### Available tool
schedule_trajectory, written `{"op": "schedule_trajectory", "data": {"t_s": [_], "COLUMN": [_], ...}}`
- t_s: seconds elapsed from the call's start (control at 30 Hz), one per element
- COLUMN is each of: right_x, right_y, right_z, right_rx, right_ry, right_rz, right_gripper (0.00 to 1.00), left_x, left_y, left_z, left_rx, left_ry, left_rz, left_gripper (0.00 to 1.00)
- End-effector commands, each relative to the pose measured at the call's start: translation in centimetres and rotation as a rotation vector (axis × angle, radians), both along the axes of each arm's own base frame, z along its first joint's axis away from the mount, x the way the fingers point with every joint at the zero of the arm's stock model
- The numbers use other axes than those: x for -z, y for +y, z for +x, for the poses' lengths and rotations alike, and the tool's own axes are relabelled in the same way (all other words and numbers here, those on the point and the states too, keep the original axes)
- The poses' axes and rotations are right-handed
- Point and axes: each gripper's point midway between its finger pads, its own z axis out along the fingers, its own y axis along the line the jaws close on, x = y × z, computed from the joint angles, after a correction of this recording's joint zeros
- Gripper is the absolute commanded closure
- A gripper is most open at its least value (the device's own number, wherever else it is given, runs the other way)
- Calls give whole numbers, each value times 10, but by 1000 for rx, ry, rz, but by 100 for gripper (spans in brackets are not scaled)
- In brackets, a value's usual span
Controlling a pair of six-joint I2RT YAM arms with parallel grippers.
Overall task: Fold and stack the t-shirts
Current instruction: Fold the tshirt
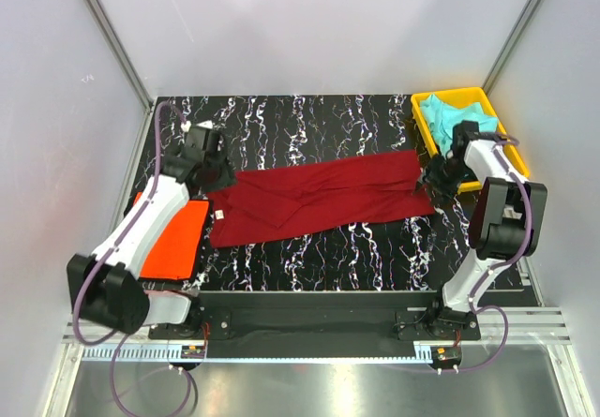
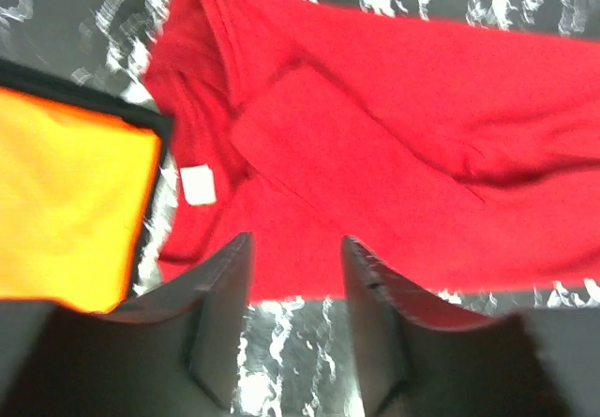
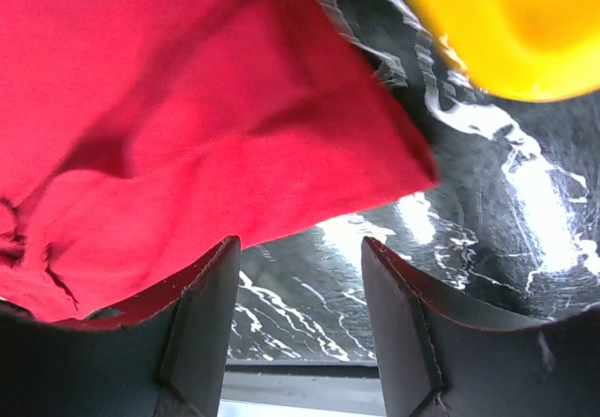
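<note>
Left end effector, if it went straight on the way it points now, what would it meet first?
Probably the dark red t-shirt, at its near edge beside the white label, though depth is unclear.

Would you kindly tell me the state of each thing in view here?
Dark red t-shirt: folded into a long strip, lying flat.
Orange t-shirt: folded, lying flat.
Turquoise t-shirt: crumpled, unfolded.
Yellow tray: upright, holding the turquoise t-shirt.
Left hand: open, empty.
Right hand: open, empty.
</note>
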Motion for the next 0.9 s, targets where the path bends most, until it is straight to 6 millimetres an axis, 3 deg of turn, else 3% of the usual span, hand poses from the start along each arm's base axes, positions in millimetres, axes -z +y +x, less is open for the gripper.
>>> {"op": "schedule_trajectory", "data": {"t_s": [0.0, 0.03, 0.27, 0.47, 0.7, 0.87], "right_x": [-6, -6, 12, 22, 39, 49], "right_y": [-1, -2, -20, -29, -31, -40], "right_z": [13, 15, -1, -10, -8, -8], "right_rx": [81, 87, 219, 237, 232, 217], "right_ry": [-120, -136, -103, -72, -38, -23], "right_rz": [81, 81, 127, 124, 126, 79], "right_gripper": [39, 39, 37, 38, 41, 50], "left_x": [19, 39, 86, 110, 137, 156], "left_y": [-29, -27, -31, -23, -11, -3], "left_z": [-25, -37, -52, -59, -80, -89], "left_rx": [68, 63, 61, 34, -27, -60], "left_ry": [51, 97, 187, 252, 332, 396], "left_rz": [-155, -153, -178, -133, -95, -50], "left_gripper": [60, 60, 67, 74, 75, 75]}}
